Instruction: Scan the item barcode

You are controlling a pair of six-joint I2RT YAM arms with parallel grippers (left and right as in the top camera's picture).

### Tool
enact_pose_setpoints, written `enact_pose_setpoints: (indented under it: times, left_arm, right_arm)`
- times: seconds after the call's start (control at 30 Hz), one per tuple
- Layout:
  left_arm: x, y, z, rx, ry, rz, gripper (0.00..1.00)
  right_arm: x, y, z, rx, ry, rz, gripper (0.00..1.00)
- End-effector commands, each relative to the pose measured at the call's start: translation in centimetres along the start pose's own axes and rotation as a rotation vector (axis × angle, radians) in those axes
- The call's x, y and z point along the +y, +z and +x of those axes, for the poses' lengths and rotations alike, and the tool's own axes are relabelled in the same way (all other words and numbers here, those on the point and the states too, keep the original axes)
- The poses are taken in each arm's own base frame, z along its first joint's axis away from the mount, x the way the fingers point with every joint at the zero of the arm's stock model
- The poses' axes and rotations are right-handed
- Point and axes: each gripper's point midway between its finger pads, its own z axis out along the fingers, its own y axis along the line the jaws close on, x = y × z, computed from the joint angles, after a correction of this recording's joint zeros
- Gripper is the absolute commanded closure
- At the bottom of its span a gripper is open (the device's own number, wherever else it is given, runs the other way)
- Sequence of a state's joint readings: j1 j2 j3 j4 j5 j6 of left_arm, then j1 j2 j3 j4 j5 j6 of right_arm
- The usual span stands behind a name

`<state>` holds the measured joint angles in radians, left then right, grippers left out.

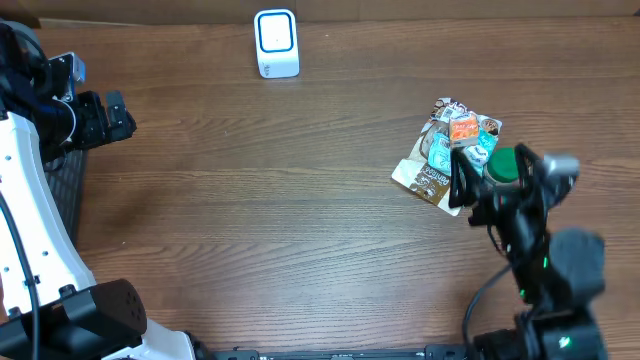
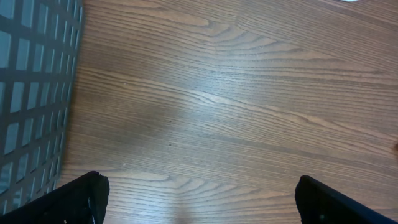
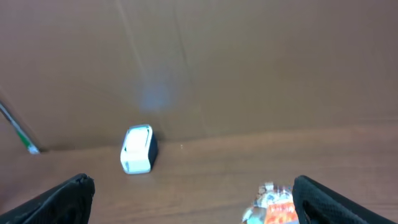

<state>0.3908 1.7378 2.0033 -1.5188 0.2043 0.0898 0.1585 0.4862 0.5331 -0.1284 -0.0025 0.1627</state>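
**Two robot arms over a wooden tabletop, a snack packet at the right and a scanner at the far edge**

Seen from above, a brown wooden tabletop (image 1: 300,200) fills the view. A small white scanner (image 1: 276,44) with a blue-rimmed face stands upright near the far edge, a little left of centre. Well apart from it, on the right side, a crinkled snack packet (image 1: 445,150) lies flat, printed in brown and white, with an orange box and a teal packet on it.

The right end effector (image 1: 488,192) is high above the table and overlaps the packet's near right corner in the overhead view. Its jaws are spread wide and grip nothing. Neither finger touches the packet. From the right wrist camera, the right end effector (image 3: 193,186) shows a dark finger at each lower corner. The top of the packet (image 3: 273,210) peeks up at the bottom edge between them, nearer the right finger. The scanner (image 3: 137,149) stands farther off, in front of a plain brown wall (image 3: 249,62).

The left end effector (image 1: 108,115) is at the far left, beside a black mesh basket (image 1: 66,190). Its wrist camera shows the end effector (image 2: 199,186) spread wide over bare wood and holding nothing, with the basket (image 2: 31,93) at the left.
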Motion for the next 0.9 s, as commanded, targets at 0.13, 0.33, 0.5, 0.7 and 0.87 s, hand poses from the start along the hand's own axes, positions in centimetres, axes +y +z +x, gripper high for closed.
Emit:
enact_pose_setpoints:
  times: [0.13,0.33,0.5,0.7,0.87]
  left_arm:
    - [0.0,0.0,-0.1,-0.003,0.018,0.001,0.00]
    - [0.0,0.0,-0.1,-0.003,0.018,0.001,0.00]
    - [0.0,0.0,-0.1,-0.003,0.018,0.001,0.00]
    - [0.0,0.0,-0.1,-0.003,0.018,0.001,0.00]
    - [0.0,0.0,-0.1,-0.003,0.018,0.001,0.01]
  right_arm:
    - [-1.3,-1.7,5.1,-0.118,-0.017,-0.020,0.00]
    - [-2.0,-2.7,7.9,-0.194,-0.018,-0.038,0.00]
    - [-2.4,-2.7,9.5,-0.143,-0.017,-0.022,0.00]
    - [-3.2,-2.4,12.9,-0.005,-0.014,0.011,0.00]
    - [-3.2,-2.4,12.9,-0.004,-0.014,0.008,0.00]
